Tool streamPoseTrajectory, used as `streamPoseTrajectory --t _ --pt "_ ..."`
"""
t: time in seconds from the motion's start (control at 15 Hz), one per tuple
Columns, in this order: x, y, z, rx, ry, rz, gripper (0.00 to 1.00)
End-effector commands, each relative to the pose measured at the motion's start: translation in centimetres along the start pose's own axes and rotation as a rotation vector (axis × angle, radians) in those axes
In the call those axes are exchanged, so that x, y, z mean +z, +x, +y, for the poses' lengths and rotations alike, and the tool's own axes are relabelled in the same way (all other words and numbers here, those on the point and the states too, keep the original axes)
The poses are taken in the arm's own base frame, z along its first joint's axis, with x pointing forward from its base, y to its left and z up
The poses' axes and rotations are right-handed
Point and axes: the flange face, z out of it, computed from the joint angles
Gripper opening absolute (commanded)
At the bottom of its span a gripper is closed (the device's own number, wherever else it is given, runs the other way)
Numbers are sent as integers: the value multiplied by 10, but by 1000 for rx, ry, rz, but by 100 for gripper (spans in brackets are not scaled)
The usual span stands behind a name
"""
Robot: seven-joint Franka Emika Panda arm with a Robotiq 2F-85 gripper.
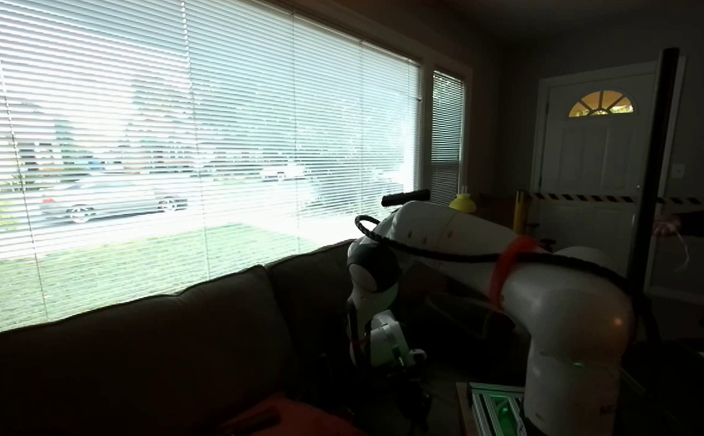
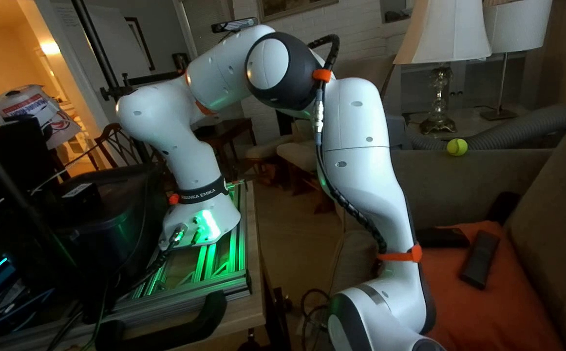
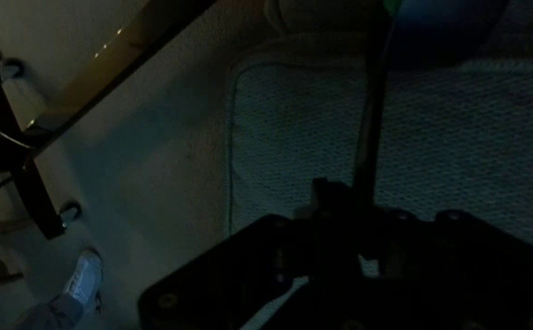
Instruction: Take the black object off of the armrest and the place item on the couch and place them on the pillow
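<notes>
1. An orange pillow (image 2: 497,317) on the couch (image 2: 558,209) bears a black bar (image 2: 480,258); a black block (image 2: 443,238) sits at its edge (whether wholly on it, I cannot tell)
2. A dark shape (image 2: 503,207), too dim to name, shows in the corner where armrest (image 2: 458,185) meets couch back
3. The end effector (image 3: 345,197) hangs over the seat cushion (image 3: 289,119), apart from the pillow, its jaws drawn narrow; in the wrist view a dark strip (image 3: 371,137) runs out ahead of it, and I cannot tell whether that is gripped
4. Step in hand: placing looks at least partly done, I judge
5. Next move: if the strip is held, carry it above the pillow and let go; otherwise, lift away
</notes>
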Motion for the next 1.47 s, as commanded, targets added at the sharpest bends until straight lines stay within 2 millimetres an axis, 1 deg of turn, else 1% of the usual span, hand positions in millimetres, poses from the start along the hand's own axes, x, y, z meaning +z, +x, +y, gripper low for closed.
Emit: streamPoseTrajectory --t 0.0,0.2,0.4,0.47,0.53,0.6,0.67,0.8,1.13,1.4 --pt "-2 18 -3 88 5 -128 1" --pt "-4 34 -4 145 24 -204 1" --pt "-7 46 -6 179 44 -241 1" --pt "-7 48 -7 187 44 -251 20" --pt "-7 49 -7 191 47 -258 32" --pt "-8 49 -8 191 50 -268 38" --pt "-8 49 -9 193 50 -278 47" --pt "-8 47 -10 190 44 -294 61" --pt "-7 34 -11 147 -13 -344 100" --pt "-6 30 -9 140 -36 -352 100"
